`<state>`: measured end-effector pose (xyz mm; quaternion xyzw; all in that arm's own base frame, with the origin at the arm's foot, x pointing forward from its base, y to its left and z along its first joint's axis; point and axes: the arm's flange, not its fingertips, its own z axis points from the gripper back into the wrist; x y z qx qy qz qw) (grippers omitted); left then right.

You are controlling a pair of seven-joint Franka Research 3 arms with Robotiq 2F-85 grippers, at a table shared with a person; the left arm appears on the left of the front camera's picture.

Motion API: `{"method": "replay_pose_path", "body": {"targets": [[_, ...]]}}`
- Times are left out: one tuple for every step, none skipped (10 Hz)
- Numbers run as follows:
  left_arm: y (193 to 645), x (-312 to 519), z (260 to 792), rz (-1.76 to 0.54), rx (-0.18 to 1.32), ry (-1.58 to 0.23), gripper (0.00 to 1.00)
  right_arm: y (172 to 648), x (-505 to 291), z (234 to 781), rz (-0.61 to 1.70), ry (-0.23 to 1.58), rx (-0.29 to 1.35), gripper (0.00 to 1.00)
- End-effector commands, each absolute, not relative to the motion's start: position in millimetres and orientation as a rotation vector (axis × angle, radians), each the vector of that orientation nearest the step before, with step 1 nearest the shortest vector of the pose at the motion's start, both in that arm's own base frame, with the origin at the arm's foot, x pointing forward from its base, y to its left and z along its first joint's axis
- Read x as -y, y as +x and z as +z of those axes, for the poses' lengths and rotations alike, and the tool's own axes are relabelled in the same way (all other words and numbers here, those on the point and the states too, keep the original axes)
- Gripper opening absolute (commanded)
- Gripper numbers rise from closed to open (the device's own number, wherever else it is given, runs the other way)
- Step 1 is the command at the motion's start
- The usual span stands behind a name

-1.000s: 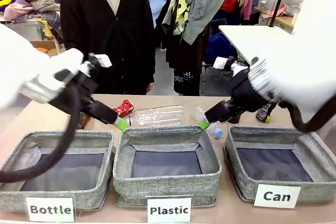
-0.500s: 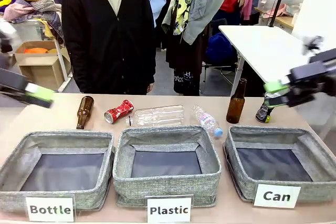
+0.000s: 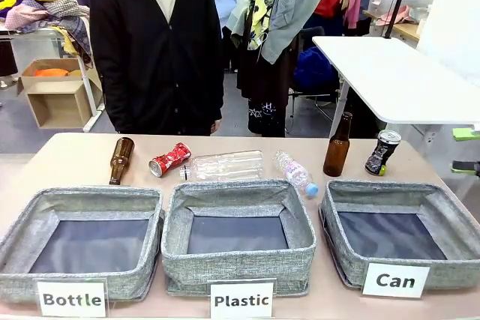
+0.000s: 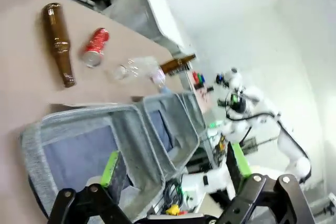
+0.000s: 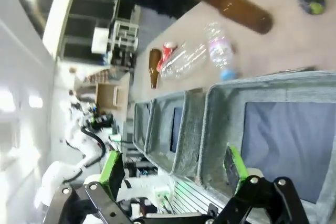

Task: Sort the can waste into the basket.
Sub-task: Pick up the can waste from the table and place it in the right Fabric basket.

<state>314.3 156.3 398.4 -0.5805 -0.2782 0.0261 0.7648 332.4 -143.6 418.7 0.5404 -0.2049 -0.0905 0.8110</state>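
table (image 3: pixel 67 157): 3 grey bins in a row along the near edge, loose waste in a line behind them. can basket (image 3: pixel 390 188) = rightmost bin, on the robot's right, nothing in it yet.

right gripper (image 3: pixel 468 151): hangs just off the table's right end, jaws wide, holding nothing. left gripper (image 4: pixel 173 166): also wide + empty, pointing nearly sideways off the table's left end.

black can (image 3: pixel 382 152): far right of the table, just behind the can basket's far rim, near the upright brown bottle (image 3: pixel 337 148). it's tilted, silver top toward far-right; can't tell if it leans or lies flat. it sits inboard of the right gripper, so right arm is clearly nearer. imo that's the first pick: short reach in, grip across the long axis, short drop fwd into the basket.

red can (image 3: pixel 169 160): crushed, on its side, long axis diagonal. lies between the lying brown bottle (image 3: pixel 118 160) and the clear plastic bottle (image 3: pixel 225 165), well apart from the can basket. left arm nearer, but the drop is at the opposite end.
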Motion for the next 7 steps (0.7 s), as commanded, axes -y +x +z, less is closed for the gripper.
{"method": "replay_pose_path", "body": {"targets": [[270.9,-108.6,381.0,0.138,0.676,-1.298,1.00,313.7,133.0,404.9,-0.221,1.191,0.501,1.00],[272.8,-106.6,386.3,0.156,0.700,-1.296,1.00,317.1,134.1,402.0,-0.235,1.198,0.503,1.00],[270.5,-103.3,388.5,0.169,0.718,-1.288,1.00,321.2,132.3,400.3,-0.242,1.177,0.502,1.00],[265.9,-93.7,386.1,0.169,0.727,-1.267,1.00,329.6,159.2,410.0,-0.262,1.177,0.466,1.00],[322.9,-164.9,390.6,0.182,0.664,-1.293,1.00,329.6,159.2,410.0,-0.262,1.177,0.466,1.00],[322.9,-164.9,390.6,0.182,0.664,-1.293,1.00,329.6,159.2,410.0,-0.262,1.177,0.466,1.00],[322.9,-164.9,390.6,0.182,0.664,-1.293,1.00,329.6,159.2,410.0,-0.262,1.177,0.466,1.00]]}}
